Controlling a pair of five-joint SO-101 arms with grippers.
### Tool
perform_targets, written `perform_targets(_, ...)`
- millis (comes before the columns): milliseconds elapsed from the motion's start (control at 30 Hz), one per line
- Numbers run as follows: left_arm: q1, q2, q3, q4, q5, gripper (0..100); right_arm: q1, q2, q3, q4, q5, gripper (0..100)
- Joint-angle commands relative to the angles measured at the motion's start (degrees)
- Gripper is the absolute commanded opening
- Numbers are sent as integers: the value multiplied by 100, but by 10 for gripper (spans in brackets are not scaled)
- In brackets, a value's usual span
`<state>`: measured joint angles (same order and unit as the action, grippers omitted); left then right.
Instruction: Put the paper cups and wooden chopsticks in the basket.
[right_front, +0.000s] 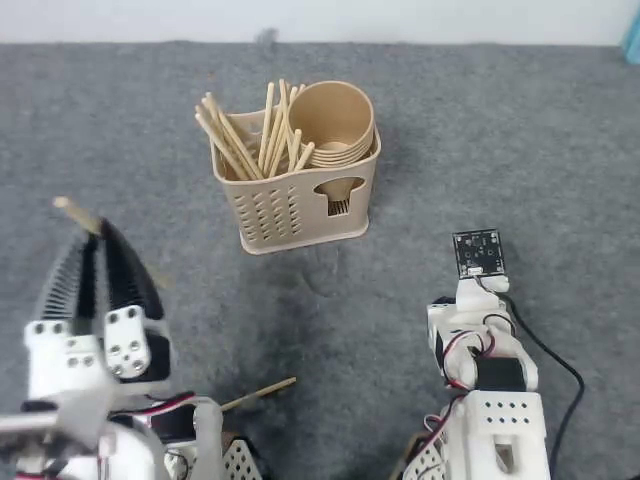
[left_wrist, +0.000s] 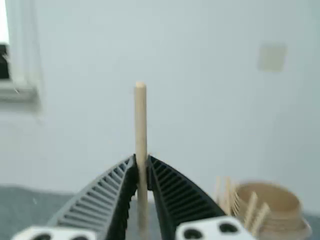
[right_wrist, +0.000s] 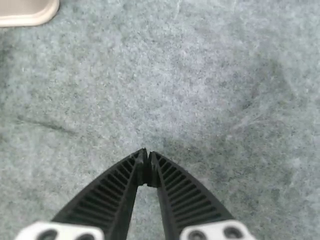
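A beige basket (right_front: 296, 208) stands at the middle back of the grey mat, holding several wooden chopsticks (right_front: 245, 135) and a stack of paper cups (right_front: 333, 122). My left gripper (right_front: 97, 232) is raised at the front left, shut on a wooden chopstick (left_wrist: 140, 130) whose tip (right_front: 72, 210) pokes out past the fingers. From the left wrist, the cups (left_wrist: 270, 207) and basket chopsticks show low to one side. Another chopstick (right_front: 258, 393) lies on the mat by the left arm's base. My right gripper (right_wrist: 146, 165) hangs shut and empty over bare mat at the front right.
The basket's corner (right_wrist: 27, 12) shows at the edge of the right wrist view. Grey mat (right_front: 480, 150) stretches around the basket on all sides. A white wall (left_wrist: 225, 75) stands behind the table.
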<state>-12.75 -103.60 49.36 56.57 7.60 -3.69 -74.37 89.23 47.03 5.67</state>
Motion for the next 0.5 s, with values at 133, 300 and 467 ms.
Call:
perform_targets(133, -132, -88, 840, -2655, 70, 22, 66, -127, -53, 66, 79, 8)
perform_targets(300, -114, -88, 1710, -4914, 79, 22, 66, -127, -53, 66, 70, 8)
perform_targets(467, 378, -79, 2229, -6523, 79, 22, 66, -127, -53, 48, 62, 8)
